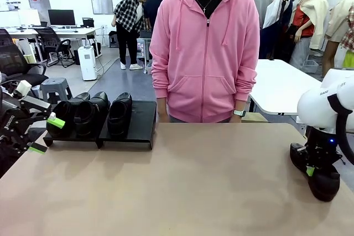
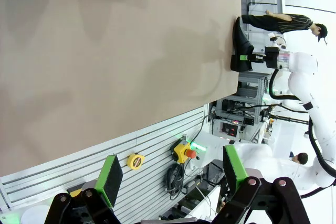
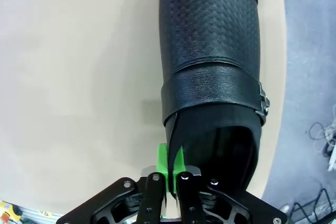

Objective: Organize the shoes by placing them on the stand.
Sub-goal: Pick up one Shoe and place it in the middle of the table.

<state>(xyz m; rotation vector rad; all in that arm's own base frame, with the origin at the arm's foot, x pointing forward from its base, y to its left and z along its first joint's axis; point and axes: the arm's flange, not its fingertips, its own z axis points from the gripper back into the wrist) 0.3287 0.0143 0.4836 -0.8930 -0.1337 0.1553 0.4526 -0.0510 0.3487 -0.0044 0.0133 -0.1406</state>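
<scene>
At the bottom of the right wrist view, the right gripper (image 3: 169,169) pinches the heel-side rim of a black shoe (image 3: 212,61) between pressed-together green pads, the shoe stretching up the frame on the tan table (image 3: 73,77).

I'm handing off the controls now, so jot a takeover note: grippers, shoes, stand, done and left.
Right gripper: shut on the collar edge of the fourth shoe, which lies at the table's right edge.
Left gripper: open, empty, beside the stand's left end.
Done: three shoes sit on the stand, two on the left panel, one on the right.
Left: carry the fourth shoe to the free spot on the right panel.
</scene>
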